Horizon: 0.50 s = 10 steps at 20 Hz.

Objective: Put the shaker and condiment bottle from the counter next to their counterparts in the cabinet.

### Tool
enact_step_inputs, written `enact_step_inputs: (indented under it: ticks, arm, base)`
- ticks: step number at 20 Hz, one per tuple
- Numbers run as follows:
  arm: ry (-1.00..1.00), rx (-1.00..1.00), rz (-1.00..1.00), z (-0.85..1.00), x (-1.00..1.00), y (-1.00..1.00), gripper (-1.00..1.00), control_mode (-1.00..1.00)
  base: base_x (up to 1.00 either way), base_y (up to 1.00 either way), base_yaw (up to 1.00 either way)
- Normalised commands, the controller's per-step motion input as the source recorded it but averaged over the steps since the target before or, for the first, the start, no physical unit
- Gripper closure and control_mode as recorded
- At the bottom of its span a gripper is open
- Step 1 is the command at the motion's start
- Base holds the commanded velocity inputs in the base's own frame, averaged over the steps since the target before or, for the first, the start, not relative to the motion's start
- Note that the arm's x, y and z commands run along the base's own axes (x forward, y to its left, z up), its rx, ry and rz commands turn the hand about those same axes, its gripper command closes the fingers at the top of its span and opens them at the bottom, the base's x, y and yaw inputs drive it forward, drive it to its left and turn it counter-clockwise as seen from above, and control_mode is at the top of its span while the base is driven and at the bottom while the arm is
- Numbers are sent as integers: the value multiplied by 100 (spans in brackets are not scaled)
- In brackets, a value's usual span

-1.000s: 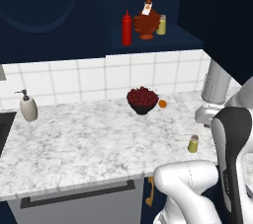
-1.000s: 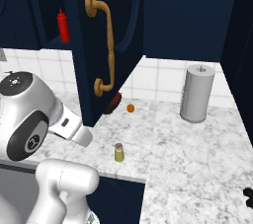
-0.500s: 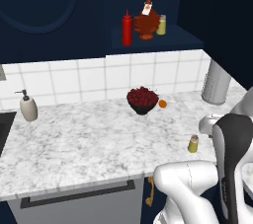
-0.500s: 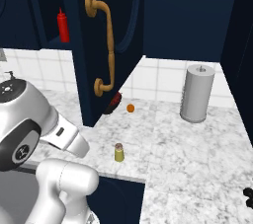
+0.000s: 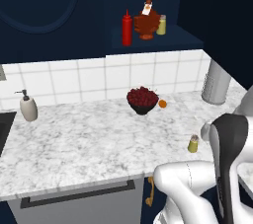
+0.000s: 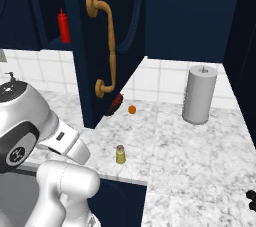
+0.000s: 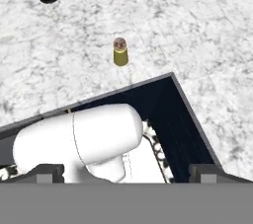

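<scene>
The small olive-yellow cylindrical shaker with a pale grey cap (image 7: 120,52) stood upright near the front edge of the white-grey marbled counter (image 7: 197,30), probably light, rigid and smooth, best pinched across its body below the cap by the spread gripper (image 7: 123,171).

Arm (image 5: 225,154) lower, nearer the base.

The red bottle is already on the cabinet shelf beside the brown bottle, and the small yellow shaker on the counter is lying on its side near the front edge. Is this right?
Not quite. The shaker on the counter stands upright, cap up, as the left base view shows. The rest holds: it is near the front edge, and the red bottle is on the cabinet shelf beside the brown bottle.
</scene>
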Motion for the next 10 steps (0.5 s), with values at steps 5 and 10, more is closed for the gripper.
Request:
enact_step_inputs:
  ticks: [5, 10]
  arm:
    - [-10, 0, -7, 0, 99, 0, -100, -100]
    - [-6, 0, -2, 0, 25, 0, -100, -100]
  base:
    - [0, 0, 0]
    - [0, 0, 0]
